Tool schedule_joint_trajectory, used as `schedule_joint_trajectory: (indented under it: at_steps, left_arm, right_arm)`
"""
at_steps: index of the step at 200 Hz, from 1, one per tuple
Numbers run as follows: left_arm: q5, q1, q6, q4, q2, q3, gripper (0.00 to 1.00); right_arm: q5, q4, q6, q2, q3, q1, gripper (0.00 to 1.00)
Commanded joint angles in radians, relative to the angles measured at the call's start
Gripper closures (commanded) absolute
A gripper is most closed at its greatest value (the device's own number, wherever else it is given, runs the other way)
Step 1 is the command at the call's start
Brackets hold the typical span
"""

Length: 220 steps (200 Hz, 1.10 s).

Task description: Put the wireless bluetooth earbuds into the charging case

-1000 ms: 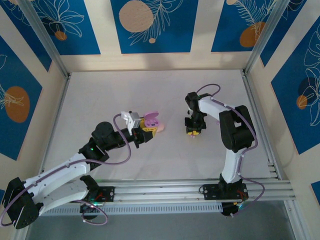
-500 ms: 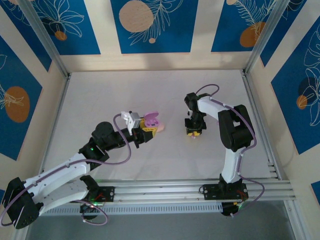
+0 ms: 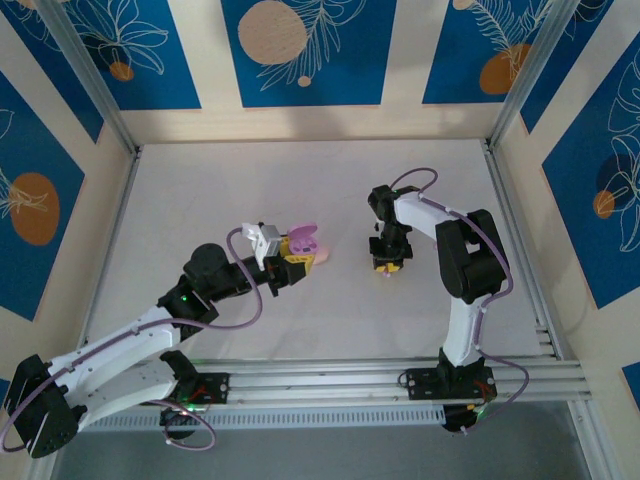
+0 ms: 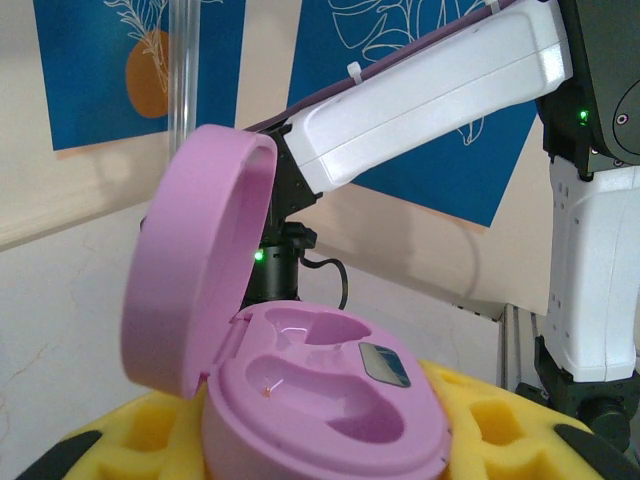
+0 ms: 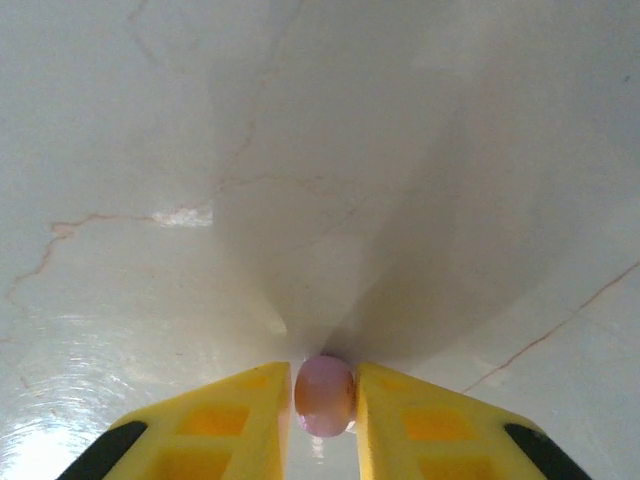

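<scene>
At the bottom centre of its wrist view, the right gripper (image 5: 324,400) has a pink earbud (image 5: 324,390) between its part-open fingertips, not yet closed on it. The left gripper (image 3: 296,252) is closed on the open pink case (image 4: 330,400).

We see a pale, faintly veined tabletop (image 3: 300,180) ringed by cream walls (image 3: 210,60) with blue leaf-print panels (image 3: 340,50) across the upper frame; aluminium posts (image 3: 88,75) slant in from upper left and right, and the soft glare perhaps comes from overhead
</scene>
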State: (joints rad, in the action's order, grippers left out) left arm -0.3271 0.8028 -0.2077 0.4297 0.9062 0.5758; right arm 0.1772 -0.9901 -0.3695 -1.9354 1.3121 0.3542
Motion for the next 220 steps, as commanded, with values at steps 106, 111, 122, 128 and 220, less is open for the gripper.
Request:
schedule_joint_trajectory:
  at_steps: [106,111,122,128,220]
  left_arm:
    - [0.004,0.003,-0.011,0.027,0.009,-0.007,0.76]
    - [0.002,0.003,-0.011,0.026,0.010,-0.005,0.76]
    - [0.003,0.003,-0.005,0.020,0.010,-0.001,0.76]
    - [0.003,0.003,-0.001,0.016,0.009,0.002,0.76]
    - [0.043,0.003,0.012,0.005,-0.008,-0.003,0.76]
  right_arm:
    - [-0.002,-0.048,0.003,-0.045,0.030,0.000,0.76]
    - [0.001,-0.048,0.002,-0.045,0.029,0.000,0.77]
    - [-0.001,-0.044,0.004,-0.042,0.029,-0.001,0.78]
    - [-0.002,-0.045,0.004,-0.040,0.030,-0.001,0.80]
    - [-0.958,0.259,-0.146,0.353,-0.049,-0.140,0.82]
